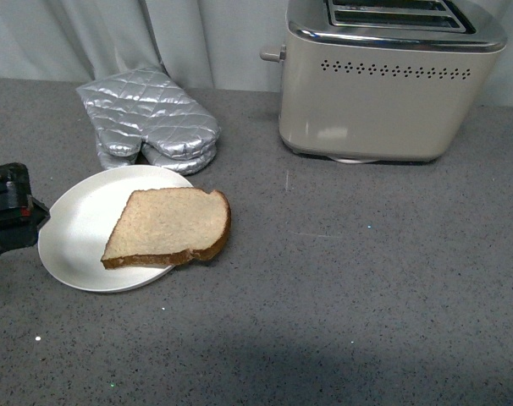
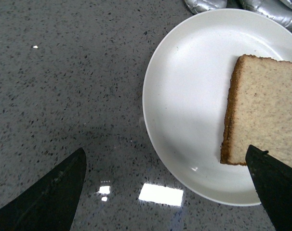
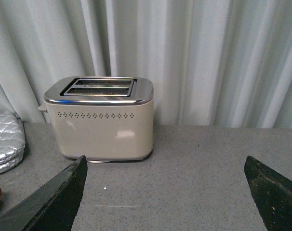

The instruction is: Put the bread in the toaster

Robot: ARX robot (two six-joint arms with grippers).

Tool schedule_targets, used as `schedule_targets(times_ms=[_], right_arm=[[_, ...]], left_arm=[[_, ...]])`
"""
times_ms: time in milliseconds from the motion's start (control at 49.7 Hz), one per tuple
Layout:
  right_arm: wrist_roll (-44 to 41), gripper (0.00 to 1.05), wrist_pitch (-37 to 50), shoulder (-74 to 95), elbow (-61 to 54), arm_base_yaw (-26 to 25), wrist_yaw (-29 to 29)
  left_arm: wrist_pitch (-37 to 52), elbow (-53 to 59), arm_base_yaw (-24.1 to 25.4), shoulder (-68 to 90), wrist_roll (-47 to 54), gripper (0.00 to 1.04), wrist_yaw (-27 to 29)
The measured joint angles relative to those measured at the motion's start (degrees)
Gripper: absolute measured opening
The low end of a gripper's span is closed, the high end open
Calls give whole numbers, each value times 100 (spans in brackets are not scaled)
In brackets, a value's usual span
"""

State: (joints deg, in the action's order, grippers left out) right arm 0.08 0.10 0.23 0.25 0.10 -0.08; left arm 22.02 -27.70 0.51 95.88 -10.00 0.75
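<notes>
A slice of brown-crusted bread (image 1: pixel 170 227) lies flat on a round white plate (image 1: pixel 79 228), overhanging its right rim. The cream toaster (image 1: pixel 383 80) with chrome top and two empty slots stands at the back right. My left gripper (image 1: pixel 15 211) hovers at the plate's left edge. In the left wrist view the left gripper (image 2: pixel 167 192) is open over the counter and plate rim, and the bread (image 2: pixel 266 115) lies just past one fingertip. My right gripper (image 3: pixel 165 192) is open above bare counter, facing the toaster (image 3: pixel 102 118). The right arm is out of the front view.
Two silver quilted oven mitts (image 1: pixel 151 118) lie stacked behind the plate, left of the toaster. A grey speckled counter (image 1: pixel 350 279) stretches between plate and toaster. A pale curtain (image 3: pixel 208 57) hangs behind everything.
</notes>
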Motion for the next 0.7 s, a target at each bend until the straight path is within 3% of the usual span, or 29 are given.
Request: schedule_targets(times_ms=[503, 704], right_arm=[[0, 95, 0, 0, 0, 0, 0], [0, 95, 0, 0, 0, 0, 0]], left_arm=[[-627, -1600, -7, 1921, 72, 97, -94], [-699, -1884, -48, 2262, 9, 65, -74]])
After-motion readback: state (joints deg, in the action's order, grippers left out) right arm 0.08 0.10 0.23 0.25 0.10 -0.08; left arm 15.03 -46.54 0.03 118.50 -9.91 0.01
